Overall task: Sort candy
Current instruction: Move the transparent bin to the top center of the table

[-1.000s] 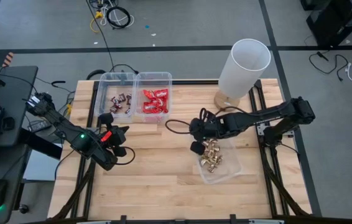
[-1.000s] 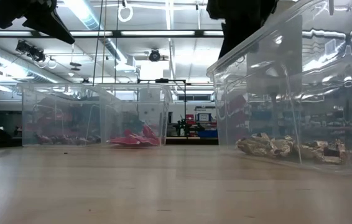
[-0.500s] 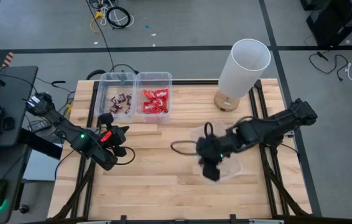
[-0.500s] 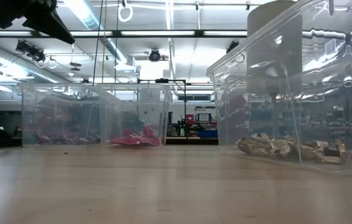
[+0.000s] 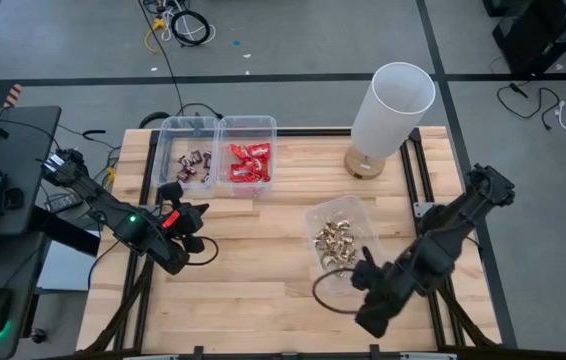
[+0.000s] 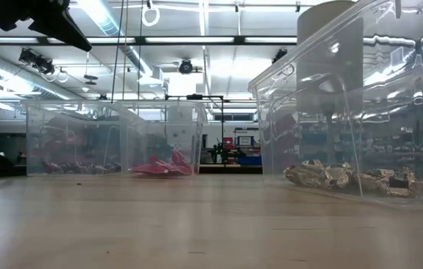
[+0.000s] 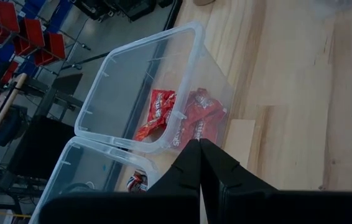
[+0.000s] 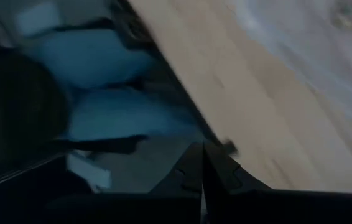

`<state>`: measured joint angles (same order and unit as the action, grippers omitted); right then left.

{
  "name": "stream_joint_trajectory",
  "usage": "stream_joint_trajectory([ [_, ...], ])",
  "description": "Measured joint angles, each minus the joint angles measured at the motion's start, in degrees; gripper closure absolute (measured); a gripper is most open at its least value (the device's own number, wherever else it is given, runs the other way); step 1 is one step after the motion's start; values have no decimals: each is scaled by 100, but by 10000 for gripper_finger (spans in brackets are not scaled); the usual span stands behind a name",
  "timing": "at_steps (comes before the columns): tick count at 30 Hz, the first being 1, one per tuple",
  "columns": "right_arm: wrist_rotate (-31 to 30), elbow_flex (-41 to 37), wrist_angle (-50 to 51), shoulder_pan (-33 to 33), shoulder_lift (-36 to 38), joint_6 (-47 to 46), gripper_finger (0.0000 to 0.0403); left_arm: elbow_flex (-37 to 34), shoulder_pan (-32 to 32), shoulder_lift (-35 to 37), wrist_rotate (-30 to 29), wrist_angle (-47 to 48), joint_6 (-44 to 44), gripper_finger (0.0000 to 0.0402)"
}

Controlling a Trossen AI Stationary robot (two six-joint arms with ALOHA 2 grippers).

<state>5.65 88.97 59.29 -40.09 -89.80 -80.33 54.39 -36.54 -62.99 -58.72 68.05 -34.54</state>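
Wooden tabletop carries three clear bins: far-edge pair hold dark bars and red packets; a third holds gold-foil pieces. Both pincers are closed, empty.

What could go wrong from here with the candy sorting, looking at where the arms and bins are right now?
The right claw is near the table's front edge with a black cable looped by the bin of gold candy; another swing might snag the cable or nudge that bin. The left claw, shut and empty, sits close to the red candy bin and could bump it when it moves.
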Motion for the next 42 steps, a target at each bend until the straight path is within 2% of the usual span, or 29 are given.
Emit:
stream_joint_trajectory([
  [5,-2,-150,871,-317,-1,-576,403,0,-2,-2,0,0,2,401],
  [8,-9,-382,1064,-408,-9,-649,403,0,-2,1,0,0,4,401],
  [20,-184,-1291,564,-310,-9,-195,403,0,-2,1,0,-94,136,401],
  [30,-655,-1338,469,-174,-9,125,403,0,-2,1,2,-93,136,401],
  [42,-669,-1338,635,117,-9,492,403,0,-2,1,0,-90,155,401],
])
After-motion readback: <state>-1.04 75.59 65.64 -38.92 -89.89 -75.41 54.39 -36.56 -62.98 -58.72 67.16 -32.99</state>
